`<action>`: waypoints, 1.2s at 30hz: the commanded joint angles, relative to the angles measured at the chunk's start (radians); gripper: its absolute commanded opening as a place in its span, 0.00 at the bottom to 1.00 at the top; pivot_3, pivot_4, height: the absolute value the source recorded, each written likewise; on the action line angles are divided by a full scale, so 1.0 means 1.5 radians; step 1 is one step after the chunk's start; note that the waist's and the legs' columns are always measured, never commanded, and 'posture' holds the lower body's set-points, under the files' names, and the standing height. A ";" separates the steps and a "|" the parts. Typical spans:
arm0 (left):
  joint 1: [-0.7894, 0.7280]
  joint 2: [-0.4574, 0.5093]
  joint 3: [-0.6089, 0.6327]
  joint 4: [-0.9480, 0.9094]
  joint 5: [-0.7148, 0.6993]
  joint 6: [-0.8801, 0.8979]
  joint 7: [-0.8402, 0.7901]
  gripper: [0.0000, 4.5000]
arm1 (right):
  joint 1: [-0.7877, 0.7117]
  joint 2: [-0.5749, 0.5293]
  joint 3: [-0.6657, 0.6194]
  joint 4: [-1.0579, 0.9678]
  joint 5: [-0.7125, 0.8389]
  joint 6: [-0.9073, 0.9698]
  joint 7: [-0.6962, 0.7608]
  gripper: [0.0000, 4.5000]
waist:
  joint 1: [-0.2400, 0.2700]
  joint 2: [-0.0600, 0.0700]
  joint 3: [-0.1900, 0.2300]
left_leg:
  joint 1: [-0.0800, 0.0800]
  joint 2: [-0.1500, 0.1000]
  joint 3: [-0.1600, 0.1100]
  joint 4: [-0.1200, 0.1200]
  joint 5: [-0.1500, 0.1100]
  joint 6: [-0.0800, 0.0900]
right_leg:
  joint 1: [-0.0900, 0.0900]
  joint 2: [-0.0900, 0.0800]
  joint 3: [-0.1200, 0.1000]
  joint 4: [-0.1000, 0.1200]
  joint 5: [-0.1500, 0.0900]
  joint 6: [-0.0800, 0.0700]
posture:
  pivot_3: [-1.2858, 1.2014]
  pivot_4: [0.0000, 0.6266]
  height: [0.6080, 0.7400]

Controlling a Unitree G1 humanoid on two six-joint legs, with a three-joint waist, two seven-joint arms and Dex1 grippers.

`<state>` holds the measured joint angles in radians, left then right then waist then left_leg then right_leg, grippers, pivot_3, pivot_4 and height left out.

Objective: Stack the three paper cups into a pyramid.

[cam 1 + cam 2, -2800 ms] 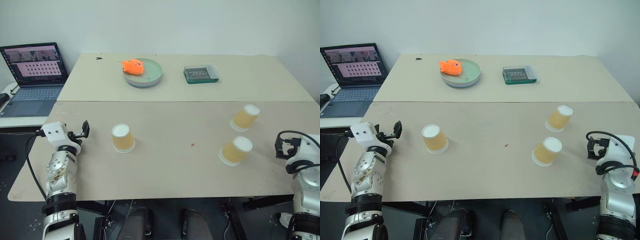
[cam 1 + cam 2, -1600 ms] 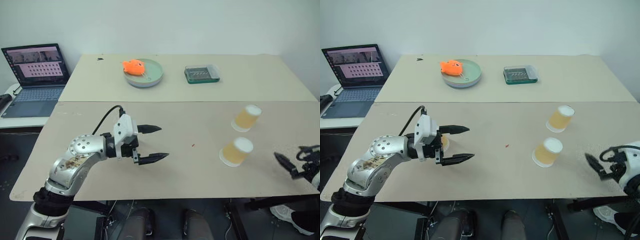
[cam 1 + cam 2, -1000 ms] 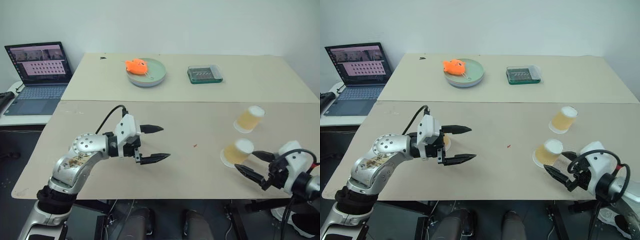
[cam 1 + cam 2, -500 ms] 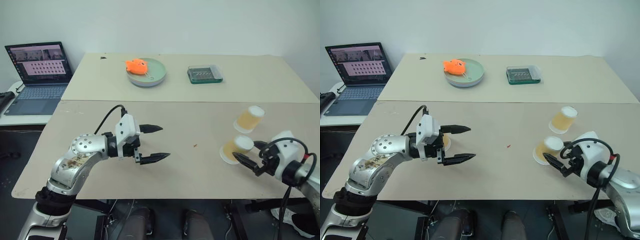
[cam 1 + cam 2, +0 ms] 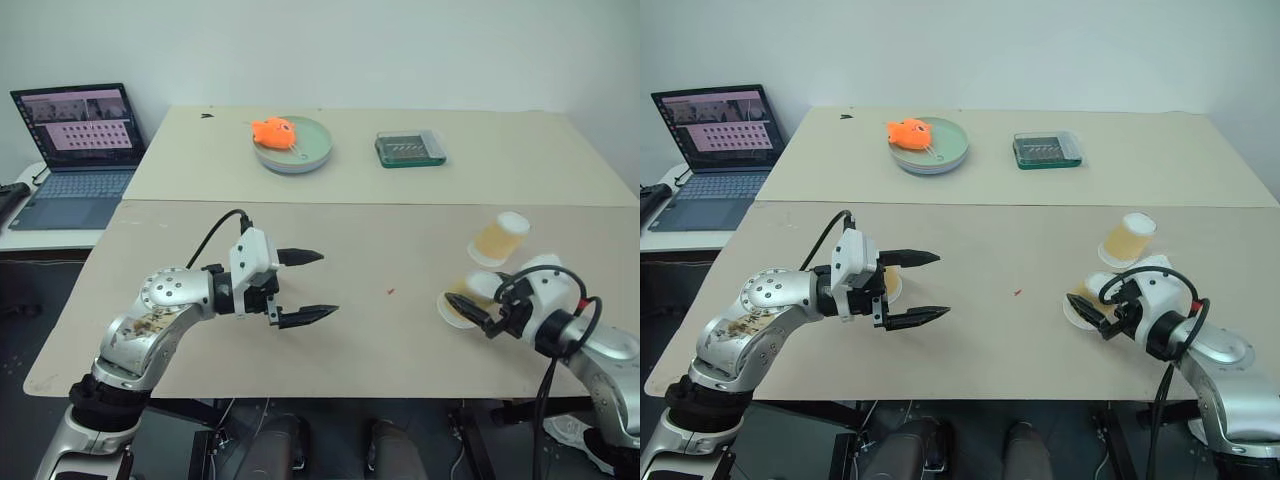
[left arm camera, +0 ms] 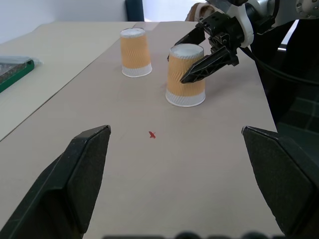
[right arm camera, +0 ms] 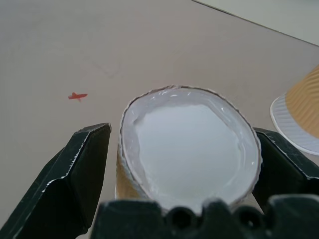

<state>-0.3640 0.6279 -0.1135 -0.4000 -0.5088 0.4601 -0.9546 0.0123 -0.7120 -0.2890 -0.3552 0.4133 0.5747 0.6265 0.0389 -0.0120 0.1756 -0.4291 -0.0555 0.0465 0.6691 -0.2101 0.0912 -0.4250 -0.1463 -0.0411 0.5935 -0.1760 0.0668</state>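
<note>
**Right claw straddling the near cup, not yet clamped**

My right gripper (image 5: 1090, 306) has its two black fingers spread wide on either side of the nearest paper cup (image 6: 186, 74), which stands upside down on the tan table (image 5: 400, 260), rim on the surface. From my right wrist I look straight onto its white recessed base sitting between the fingers; I judge there is a gap on both sides, so nothing is gripped yet. The second cup (image 5: 497, 238) stands inverted just beyond it, apart from it. The third cup (image 5: 890, 284) sits well away on my left, mostly hidden behind my left gripper (image 5: 305, 285), whose fingers are also wide apart and hold nothing, hovering over the table.

I read this as the very start: no cups are yet placed side by side, so the pyramid has no base. The next move calls for closing gently on the near cup's thin wall, since a hard squeeze could crumple it.

On the far table, the green plate (image 5: 310, 155) carries an orange fish toy (image 5: 268, 131). Beside it stands a clear green-rimmed tray (image 5: 408, 148); I cannot tell what is in it. A laptop (image 5: 70, 150) stands open on my left.
</note>
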 commanded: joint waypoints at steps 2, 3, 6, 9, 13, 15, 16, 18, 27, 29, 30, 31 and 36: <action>-0.013 0.005 0.012 -0.007 0.004 -0.013 -0.005 1.00 | -0.022 0.009 -0.020 -0.018 0.014 -0.009 -0.009 0.99 | 0.000 0.000 0.000 | 0.000 0.000 0.000 0.000 0.000 0.000 | 0.000 0.000 0.000 0.000 0.000 0.001 | 0.52 0.24 1.00; -0.014 0.006 0.011 -0.005 0.006 -0.014 -0.005 1.00 | -0.024 0.011 -0.021 -0.019 0.016 -0.008 -0.010 0.99 | 0.000 0.000 0.000 | 0.000 0.000 0.000 0.000 0.000 0.000 | 0.000 0.000 0.000 0.000 0.000 0.001 | 0.52 0.24 1.00; -0.015 0.006 0.010 -0.003 0.009 -0.017 -0.007 1.00 | -0.026 0.015 -0.021 -0.019 0.014 -0.006 -0.012 0.99 | 0.000 0.000 0.000 | 0.000 0.000 0.000 0.000 0.000 0.000 | 0.000 0.000 0.000 0.000 0.001 0.001 | 0.52 0.24 1.00; -0.011 0.005 0.008 -0.010 0.010 -0.015 -0.008 1.00 | -0.025 0.017 -0.019 -0.017 0.008 -0.010 -0.015 0.99 | 0.000 0.000 0.000 | 0.000 0.000 0.000 0.000 0.000 0.000 | 0.000 0.000 0.000 0.000 0.001 0.001 | 0.52 0.24 1.00; -0.011 0.006 0.010 -0.006 0.014 -0.015 -0.009 1.00 | -0.028 0.021 -0.022 -0.018 0.015 -0.008 -0.016 0.93 | 0.000 0.000 0.000 | 0.000 0.000 0.000 0.000 0.000 0.000 | 0.000 0.000 0.000 0.000 0.001 0.000 | 0.52 0.24 1.00; -0.016 0.005 0.010 -0.002 0.016 -0.016 -0.008 1.00 | -0.030 0.022 -0.018 -0.016 0.012 -0.010 -0.016 0.82 | 0.000 0.000 0.000 | 0.000 0.000 0.000 0.000 0.000 0.000 | 0.000 0.000 0.000 0.000 0.001 0.000 | 0.52 0.24 1.00; -0.017 0.005 0.010 -0.001 0.017 -0.017 -0.008 1.00 | -0.031 0.022 -0.017 -0.016 0.011 -0.009 -0.017 0.74 | 0.000 0.000 0.000 | 0.000 0.000 0.000 0.000 0.000 0.000 | 0.000 0.000 0.000 0.000 0.001 0.000 | 0.52 0.24 1.00; -0.020 0.003 0.010 0.001 0.019 -0.018 -0.007 1.00 | -0.036 0.023 -0.016 -0.014 0.012 -0.009 -0.017 0.61 | 0.000 0.000 0.000 | 0.000 0.000 0.000 0.000 0.000 0.000 | 0.000 0.000 0.000 0.000 0.001 0.000 | 0.52 0.24 1.00; -0.024 -0.004 0.010 0.008 0.026 -0.021 -0.006 1.00 | -0.123 0.044 -0.015 -0.017 0.044 0.006 -0.036 0.59 | -0.003 0.000 0.000 | 0.000 0.000 0.000 0.000 0.000 0.000 | 0.000 0.000 0.000 0.000 0.002 -0.001 | 0.52 0.24 1.00; -0.025 -0.005 0.009 0.008 0.027 -0.021 -0.005 1.00 | -0.194 0.054 0.005 -0.005 0.058 0.020 -0.039 0.59 | -0.009 0.000 0.000 | 0.000 0.000 0.000 0.000 0.000 0.000 | 0.000 0.000 0.000 0.000 0.002 -0.001 | 0.52 0.24 1.00; -0.025 -0.006 0.009 0.008 0.027 -0.020 -0.004 1.00 | -0.231 0.060 0.020 0.004 0.062 0.030 -0.039 0.59 | -0.010 0.000 0.000 | 0.000 0.000 0.000 0.000 0.000 0.000 | 0.000 0.000 0.000 0.000 0.002 -0.001 | 0.52 0.24 1.00; -0.026 -0.007 0.008 0.008 0.027 -0.020 -0.004 1.00 | -0.262 0.066 0.040 0.013 0.062 0.037 -0.037 0.59 | -0.012 0.000 0.000 | 0.000 0.000 0.000 0.000 0.000 0.000 | 0.000 0.001 0.000 0.000 0.003 -0.001 | 0.52 0.24 1.00; -0.027 -0.009 0.007 0.005 0.028 -0.018 -0.002 1.00 | -0.405 0.111 0.177 0.119 0.004 0.048 -0.018 0.59 | -0.020 0.000 0.000 | 0.000 0.000 0.000 0.000 0.003 0.004 | -0.001 0.001 0.000 0.000 0.005 -0.003 | 0.52 0.24 1.00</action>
<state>-0.3930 0.6131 -0.1130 -0.3753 -0.4701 0.4533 -0.9592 -0.5631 -0.5548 -0.0643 -0.2096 0.4384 0.6447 0.5864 0.0095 -0.0123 0.1757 -0.4291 -0.0555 0.0462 0.6697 -0.2058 0.0973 -0.4261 -0.1446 -0.0417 0.5943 -0.1687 0.0619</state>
